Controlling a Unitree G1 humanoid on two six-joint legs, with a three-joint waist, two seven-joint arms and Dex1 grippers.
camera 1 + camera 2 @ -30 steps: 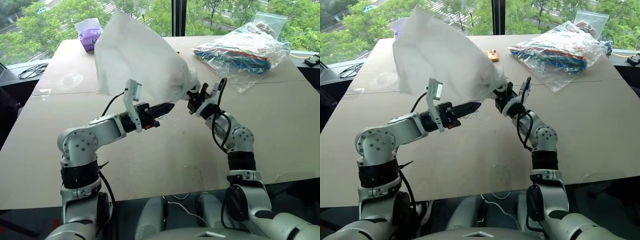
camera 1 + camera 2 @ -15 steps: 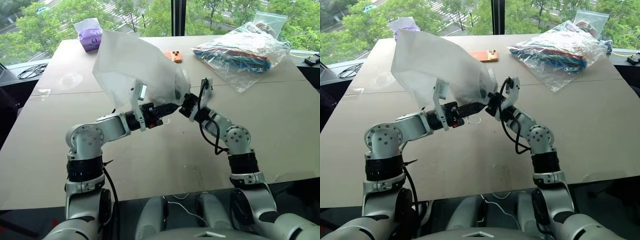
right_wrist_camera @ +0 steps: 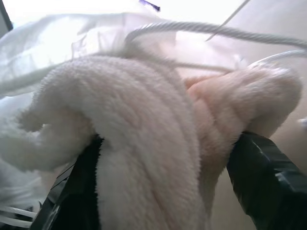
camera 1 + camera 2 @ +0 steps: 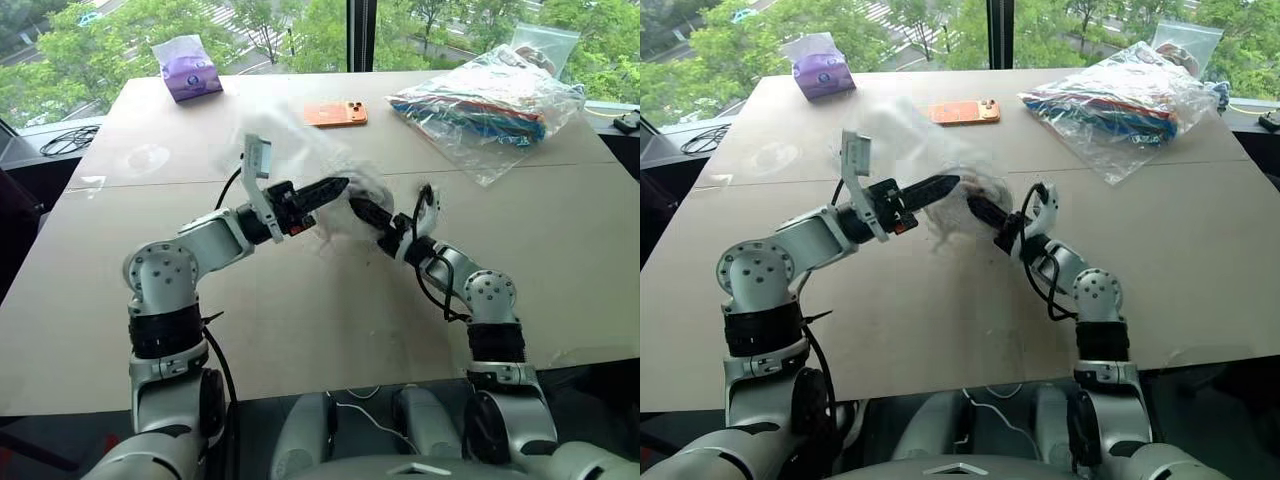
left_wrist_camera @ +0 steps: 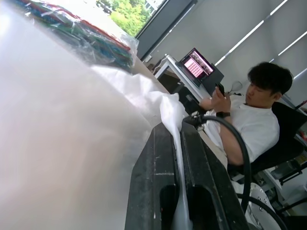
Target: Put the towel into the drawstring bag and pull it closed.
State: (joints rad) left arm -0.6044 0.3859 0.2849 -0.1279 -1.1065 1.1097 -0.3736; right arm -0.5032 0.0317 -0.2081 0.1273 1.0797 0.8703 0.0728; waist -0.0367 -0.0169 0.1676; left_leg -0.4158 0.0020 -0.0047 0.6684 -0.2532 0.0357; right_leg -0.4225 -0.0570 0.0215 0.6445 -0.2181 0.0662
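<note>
Towel (image 3: 144, 143) sits between the spread fingers of the right tool (image 4: 372, 214), its fluffy bulk against the sheer fabric and cords of the drawstring bag (image 4: 940, 180). From the overhead views the bag is a blurred white mass above the tabletop (image 4: 300, 320), just in front of the orange phone (image 4: 336, 113). The left tool (image 4: 325, 189) is closed, pinching a fold of bag fabric, as its wrist view confirms. The towel does not yet lie fully inside the pouch. Judged from this, insertion is still under way; still to do are gathering the cords and pulling the mouth shut.
</note>
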